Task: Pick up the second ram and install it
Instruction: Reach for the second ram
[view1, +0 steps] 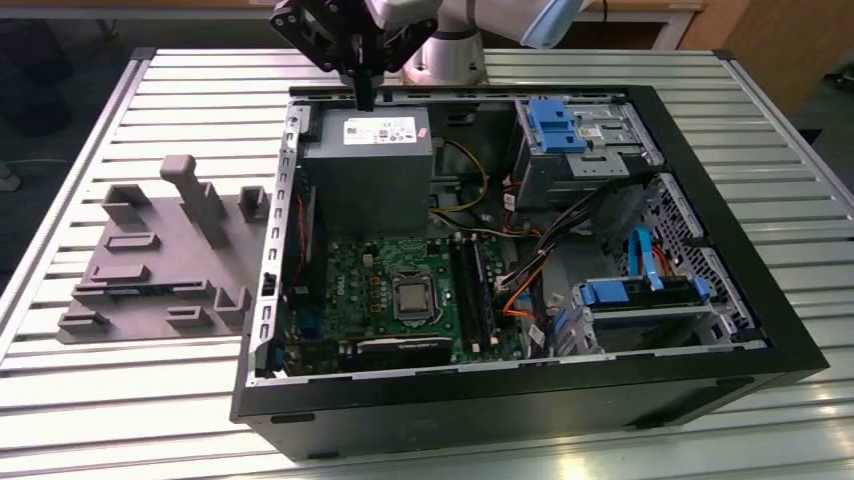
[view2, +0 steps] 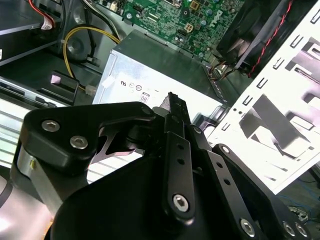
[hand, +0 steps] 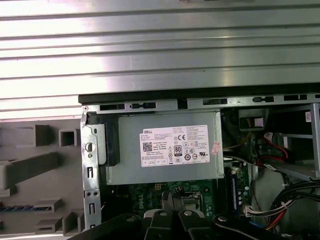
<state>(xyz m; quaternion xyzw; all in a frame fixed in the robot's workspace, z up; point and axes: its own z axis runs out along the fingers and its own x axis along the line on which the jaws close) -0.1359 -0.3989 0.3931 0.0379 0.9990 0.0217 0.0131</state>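
I see my gripper (view1: 363, 102) at top centre, closed and empty. The ram (view1: 138, 290) lies flat in the grey fixture (view1: 147, 215), lower left of the gripper, its long axis running left to right.

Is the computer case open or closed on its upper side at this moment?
Open. The computer case has no panel over it: in the exterior view the motherboard and the power supply lie exposed inside.

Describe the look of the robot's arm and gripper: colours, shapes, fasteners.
The arm is silver-grey tubing with a pale blue joint cap. The gripper is matte black, built of flat angular linkage bars pinned with silver screws.
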